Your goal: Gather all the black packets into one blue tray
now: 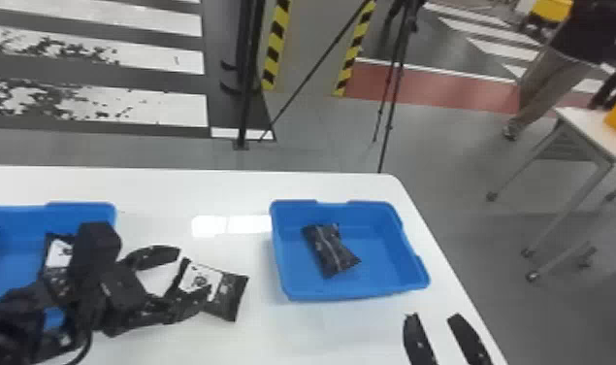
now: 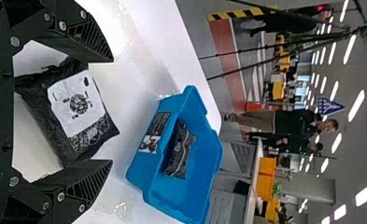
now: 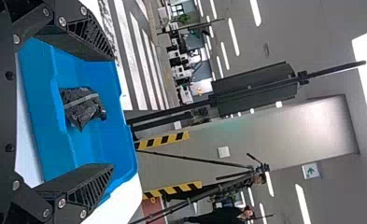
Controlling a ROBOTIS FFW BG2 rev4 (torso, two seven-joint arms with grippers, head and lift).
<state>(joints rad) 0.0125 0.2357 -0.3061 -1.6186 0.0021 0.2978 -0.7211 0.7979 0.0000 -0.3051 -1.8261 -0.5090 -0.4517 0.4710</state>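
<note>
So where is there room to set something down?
The white table is bare between the left tray and right tray, toward the far edge, and in front of the right tray, left of the right hand. That tray is bare right of its packet. The left hand, straddling another packet, crowds the left.

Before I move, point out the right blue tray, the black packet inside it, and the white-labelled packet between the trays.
Right blue tray (image 1: 352, 295): head view, near rim.
Black packet inside it (image 1: 329, 248): head view, middle of its body.
White-labelled packet (image 2: 78, 106): left wrist view, on its label.
</note>
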